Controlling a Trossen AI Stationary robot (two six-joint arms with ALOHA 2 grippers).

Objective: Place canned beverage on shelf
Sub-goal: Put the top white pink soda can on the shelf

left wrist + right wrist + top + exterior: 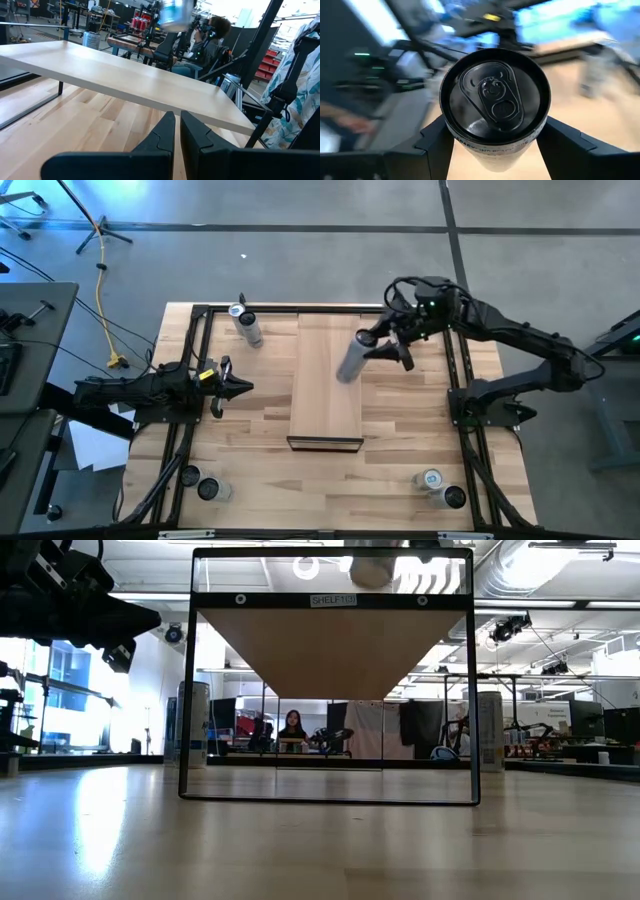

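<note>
The shelf (325, 380) lies mid-table, and the can (351, 358) hangs over its far right edge (probably not yet touching), clamped in the right gripper (385, 347). Released off-level, it could topple. The left gripper (235, 386) waits clenched beside the shelf.

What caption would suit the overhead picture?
Right gripper holds a can above the shelf; left gripper waits, shut.
</note>
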